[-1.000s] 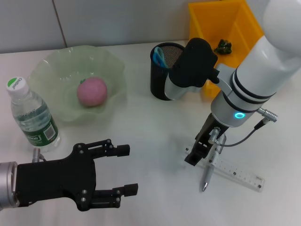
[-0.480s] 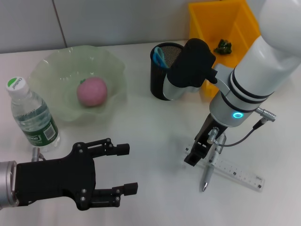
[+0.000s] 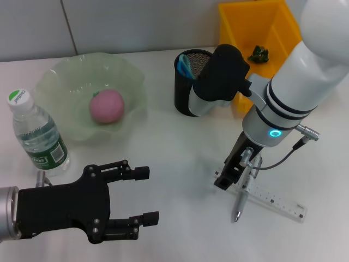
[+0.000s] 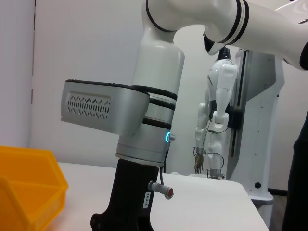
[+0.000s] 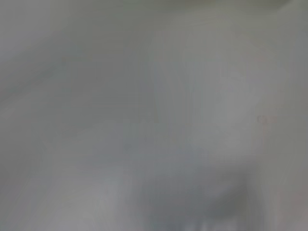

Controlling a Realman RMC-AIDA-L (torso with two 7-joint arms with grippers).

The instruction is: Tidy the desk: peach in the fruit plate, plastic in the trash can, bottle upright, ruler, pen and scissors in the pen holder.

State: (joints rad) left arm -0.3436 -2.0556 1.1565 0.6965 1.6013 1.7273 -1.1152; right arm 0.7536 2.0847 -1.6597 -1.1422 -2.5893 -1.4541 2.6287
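Note:
The pink peach (image 3: 107, 106) lies in the green fruit plate (image 3: 65, 73). At the far left the bottle (image 3: 36, 137) stands upright. Blue scissors handles (image 3: 185, 65) stick out of the black mesh pen holder (image 3: 184, 101). Crumpled plastic (image 3: 259, 53) sits in the yellow trash can (image 3: 240, 22). The clear ruler (image 3: 275, 200) and the silver pen (image 3: 240, 204) lie together on the table at the right. My right gripper (image 3: 228, 176) points straight down onto the pen's upper end. My left gripper (image 3: 146, 195) hovers open at the front left, holding nothing.
The white table (image 3: 174, 153) runs back to a wall. The right arm's black-capped part (image 3: 221, 71) hangs just beside the pen holder. In the left wrist view the right arm (image 4: 139, 125) and the yellow trash can (image 4: 29, 192) show. The right wrist view is a grey blur.
The right gripper has closed a little over the pen. Pen, ruler and left gripper stay as they were.

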